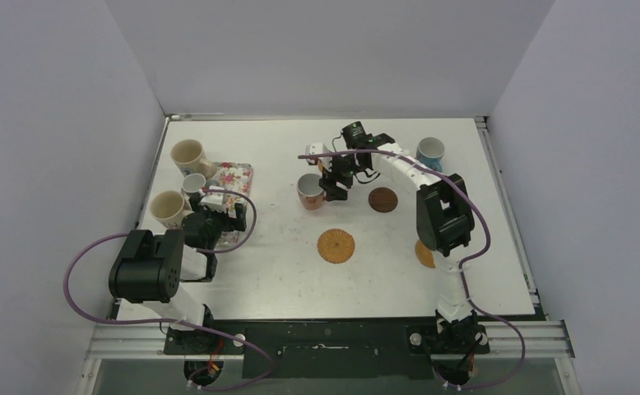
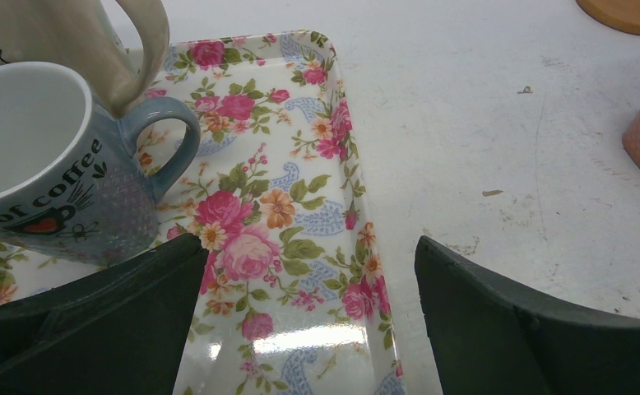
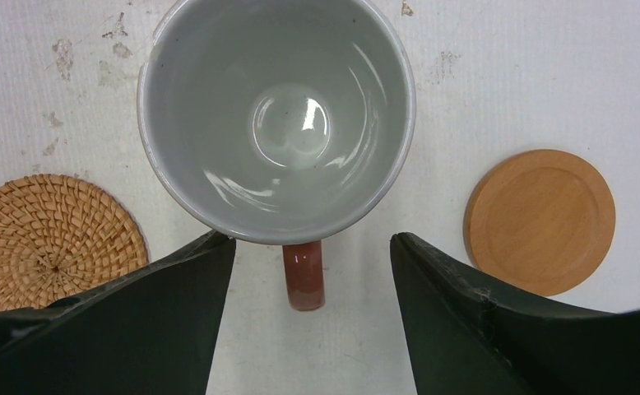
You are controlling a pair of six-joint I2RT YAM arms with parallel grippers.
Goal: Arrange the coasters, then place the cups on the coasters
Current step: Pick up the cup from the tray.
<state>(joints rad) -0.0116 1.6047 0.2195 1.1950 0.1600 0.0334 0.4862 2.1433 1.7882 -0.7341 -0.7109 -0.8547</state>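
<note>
Cup placement, right arm working.

The salmon-pink cup [image 3: 277, 115] stands upright and empty on the bare desk [image 1: 284, 271], not on any coaster. It sits between a woven coaster [image 3: 53, 239] and a smooth wooden coaster [image 3: 540, 220], near both and touching neither. Its handle points straight back toward the right hand [image 3: 313, 247].

That hand is open. Its two fingers sit one on each side of the handle, with a clear gap on both sides, so nothing is gripped. We read this as lining up to pinch the handle. The handle is the narrow part and the bowl looks too wide for the jaws.

In the overhead view a third disc shows partly from behind the right arm. We can see one further coaster, a dark brown one.

The light blue cup [image 1: 430, 152] waits at the far right of the desk, well apart.

The left hand [image 2: 307, 263] hovers low over the floral tray [image 2: 300, 206] with its jaws wide apart, holding nothing. The small grey cup [image 2: 45, 164] stands on the tray just beside its left finger, with a cream cup [image 2: 95, 41] right behind it.

Our judgement is that no cup is seated yet. The next lift needs a centred grip so the cup does not swing.
</note>
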